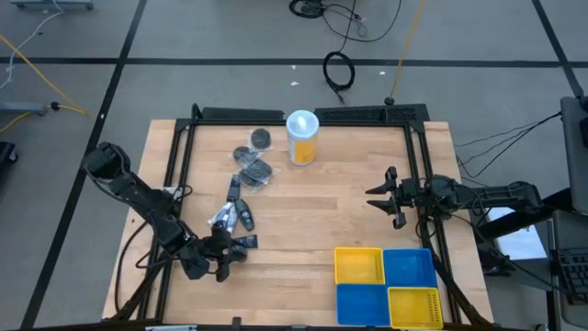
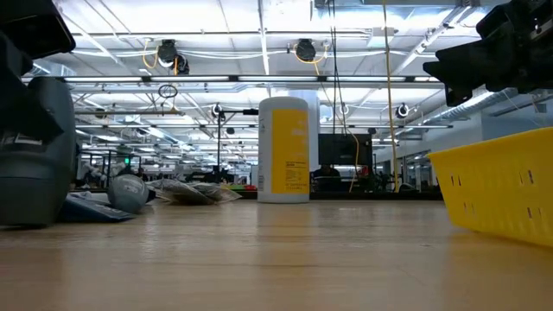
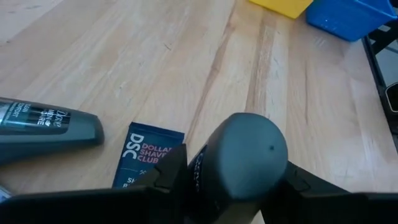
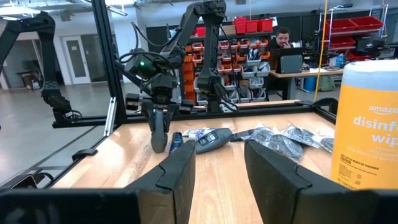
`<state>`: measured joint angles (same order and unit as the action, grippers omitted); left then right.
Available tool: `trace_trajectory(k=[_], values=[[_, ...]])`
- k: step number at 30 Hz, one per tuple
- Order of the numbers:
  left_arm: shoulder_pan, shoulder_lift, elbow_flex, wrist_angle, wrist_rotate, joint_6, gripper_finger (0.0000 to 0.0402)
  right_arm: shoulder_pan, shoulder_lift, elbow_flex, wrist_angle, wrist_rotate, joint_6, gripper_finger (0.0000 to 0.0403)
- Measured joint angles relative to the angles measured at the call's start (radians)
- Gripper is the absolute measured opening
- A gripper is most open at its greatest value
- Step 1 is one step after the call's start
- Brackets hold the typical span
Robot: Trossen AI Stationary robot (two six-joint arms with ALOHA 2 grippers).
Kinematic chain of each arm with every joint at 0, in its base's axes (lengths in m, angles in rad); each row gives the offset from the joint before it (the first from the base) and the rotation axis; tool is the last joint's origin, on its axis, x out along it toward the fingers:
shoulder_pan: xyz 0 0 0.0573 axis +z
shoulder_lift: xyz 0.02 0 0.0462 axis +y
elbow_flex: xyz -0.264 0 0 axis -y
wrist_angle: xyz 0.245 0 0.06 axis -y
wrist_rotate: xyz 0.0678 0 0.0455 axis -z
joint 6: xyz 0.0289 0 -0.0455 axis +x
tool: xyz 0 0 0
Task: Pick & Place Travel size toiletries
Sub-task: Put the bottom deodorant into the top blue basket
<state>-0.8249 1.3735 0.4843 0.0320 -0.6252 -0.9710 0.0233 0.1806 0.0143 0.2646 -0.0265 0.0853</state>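
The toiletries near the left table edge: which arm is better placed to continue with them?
Left. Its end effector is shut on a dark grey bottle, upright beside the blue sachet. The right end effector waits open, far from that pile.

Dark grey bottle (image 3: 245,165) in the left pincer (image 1: 220,246); beside it, navy sachet (image 3: 144,155) with white-and-red lettering; pale wood desk (image 1: 312,211); yellow and blue bins (image 1: 386,285).
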Motion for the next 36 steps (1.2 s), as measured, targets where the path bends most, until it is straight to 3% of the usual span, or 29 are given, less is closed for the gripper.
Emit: trace_trajectory(k=[5, 10, 13, 19, 27, 36], values=[[0.005, -0.008, -0.003, 0.047, -0.043, 0.073, 0.0131, 0.0, 0.0, 0.0, 0.0, 0.0, -0.002, 0.013], [0.083, -0.045, -0.002, 0.105, -0.037, 0.103, 0.013, 0.0, 0.004, 0.0, 0.002, 0.002, 0.003, 0.013], [0.17, -0.072, -0.002, 0.146, 0.012, 0.165, 0.013, 0.0, 0.025, 0.0, 0.039, 0.003, 0.031, 0.013], [0.381, -0.113, 0.015, 0.319, 0.172, 0.45, 0.0129, 0.0, 0.105, 0.033, 0.089, 0.0, 0.03, 0.013], [0.617, -0.059, 0.256, 0.142, 0.361, 0.682, 0.0129, -0.009, 0.292, 0.125, 0.154, 0.0, -0.004, 0.013], [0.747, 0.138, 0.537, 0.063, 0.5, 0.854, 0.0129, -0.051, 0.549, 0.236, 0.245, -0.001, 0.0, 0.013]])
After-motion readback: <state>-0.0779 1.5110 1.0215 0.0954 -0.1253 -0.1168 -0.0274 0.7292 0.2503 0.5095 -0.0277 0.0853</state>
